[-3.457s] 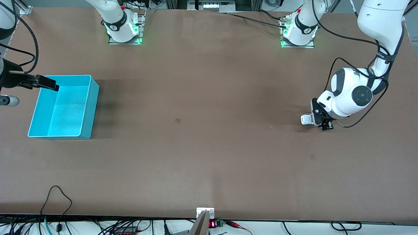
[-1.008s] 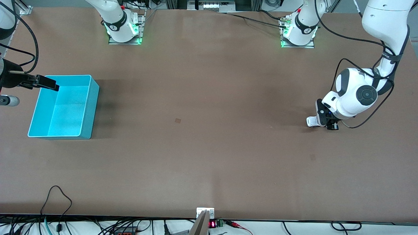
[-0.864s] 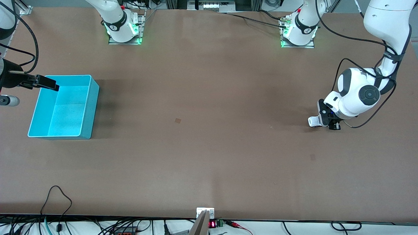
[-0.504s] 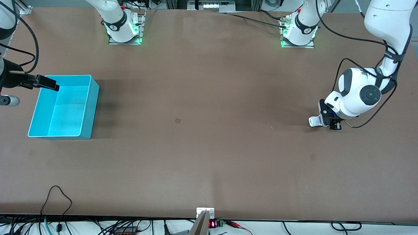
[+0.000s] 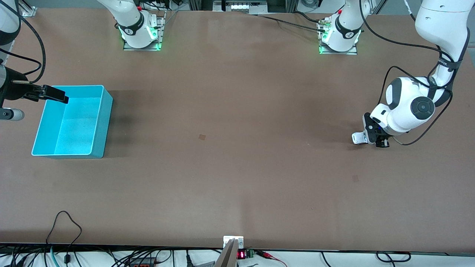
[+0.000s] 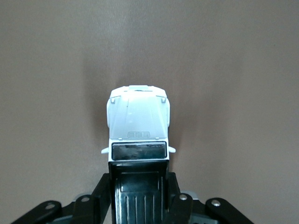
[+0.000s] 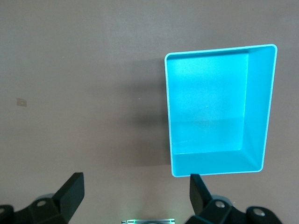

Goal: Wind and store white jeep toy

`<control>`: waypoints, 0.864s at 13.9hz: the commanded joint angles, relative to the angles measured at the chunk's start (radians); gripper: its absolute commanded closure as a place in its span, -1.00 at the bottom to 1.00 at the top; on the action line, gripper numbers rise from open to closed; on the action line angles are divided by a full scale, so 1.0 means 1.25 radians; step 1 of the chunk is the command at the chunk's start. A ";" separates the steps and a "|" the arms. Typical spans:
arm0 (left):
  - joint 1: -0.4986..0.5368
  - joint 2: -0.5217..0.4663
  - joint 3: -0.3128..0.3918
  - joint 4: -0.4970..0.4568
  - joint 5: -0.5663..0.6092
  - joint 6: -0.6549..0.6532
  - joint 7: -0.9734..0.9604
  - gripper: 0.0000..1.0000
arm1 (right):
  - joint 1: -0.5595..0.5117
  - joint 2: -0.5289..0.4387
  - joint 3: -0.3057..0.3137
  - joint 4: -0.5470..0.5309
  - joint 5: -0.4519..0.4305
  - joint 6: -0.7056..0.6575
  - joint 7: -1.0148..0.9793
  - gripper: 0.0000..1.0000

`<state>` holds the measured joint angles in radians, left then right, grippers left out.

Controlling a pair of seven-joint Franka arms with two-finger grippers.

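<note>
1. Left gripper (image 5: 372,138) clamped on the black rear of the white jeep toy (image 5: 357,138), low at the table (image 5: 237,148), right of the front view.
2. Left arm bent down from the upper right corner, wrist tilted.
3. Right gripper (image 5: 55,95) spread wide, holding nothing, over the turquoise bin (image 5: 102,122) rim at the left edge; arm waiting.

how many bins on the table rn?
1. The turquoise bin sits at the right arm's end of the table, with nothing visible in it, under the open right gripper. No other bin shows in any view.
</note>
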<state>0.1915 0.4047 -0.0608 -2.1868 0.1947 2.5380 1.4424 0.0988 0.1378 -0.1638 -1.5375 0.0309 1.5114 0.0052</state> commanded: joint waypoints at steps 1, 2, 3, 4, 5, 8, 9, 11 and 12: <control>0.026 0.069 -0.008 0.008 0.025 0.018 0.009 0.65 | 0.001 -0.013 0.003 -0.012 0.010 -0.004 0.014 -1.00; 0.031 0.076 -0.007 0.015 0.025 0.018 0.009 0.65 | 0.002 -0.013 0.005 -0.012 0.008 -0.004 0.014 -1.00; 0.048 0.080 -0.007 0.017 0.026 0.018 0.011 0.65 | 0.002 -0.013 0.005 -0.012 0.010 -0.004 0.014 -1.00; 0.059 0.086 -0.007 0.018 0.040 0.018 0.011 0.65 | 0.002 -0.013 0.005 -0.012 0.008 -0.005 0.014 -1.00; 0.062 0.092 -0.008 0.025 0.069 0.018 0.009 0.65 | 0.002 -0.013 0.005 -0.012 0.008 -0.005 0.014 -1.00; 0.089 0.112 -0.008 0.034 0.090 0.018 0.013 0.66 | 0.002 -0.013 0.005 -0.012 0.008 -0.005 0.014 -1.00; 0.095 0.113 -0.008 0.035 0.098 0.018 0.018 0.66 | 0.002 -0.013 0.005 -0.012 0.010 -0.005 0.014 -1.00; 0.115 0.120 -0.008 0.041 0.100 0.018 0.044 0.66 | 0.002 -0.013 0.005 -0.012 0.008 -0.005 0.014 -1.00; 0.122 0.128 -0.008 0.051 0.100 0.018 0.060 0.66 | 0.002 -0.013 0.005 -0.012 0.008 -0.005 0.014 -1.00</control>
<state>0.3015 0.4229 -0.0642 -2.1607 0.2818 2.5296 1.4827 0.0998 0.1378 -0.1613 -1.5375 0.0309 1.5104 0.0052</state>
